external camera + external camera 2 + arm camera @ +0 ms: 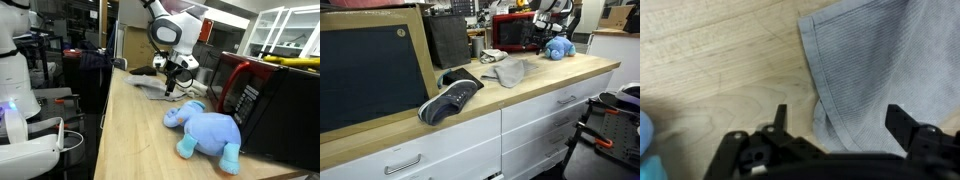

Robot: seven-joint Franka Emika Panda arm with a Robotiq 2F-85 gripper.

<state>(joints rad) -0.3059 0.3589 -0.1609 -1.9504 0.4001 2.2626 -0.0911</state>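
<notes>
Spread wide over the edge of the grey cloth: gripper

Flat on the light wooden counter, ribbed weave, one hem running down between the fingers in the wrist view. One fingertip over bare wood, the other over fabric. Pinching nothing. Contact with the fabric: none; above it, by how much cannot tell. Slightly rumpled there, with a small dark object at its far side, too blurred to name.

Closest obstacle: blue plush elephant, lying on the counter near the cloth but apart from it. Sliver of the same blue at a lower corner of the wrist view, beside the finger over wood.

Right behind the plush: red-and-black microwave. Door looks shut, dark window, inside unreadable.

Further along the counter, well apart from the cloth: dark blue sneaker, white sole, sitting at the front edge. Behind the sneaker, standing upright: tan box with a dark front.

Under the counter: white drawers with metal handles, all pushed in, contents hidden.

Off the counter's side in an exterior view: white machine housing, well clear of the cloth.
</notes>
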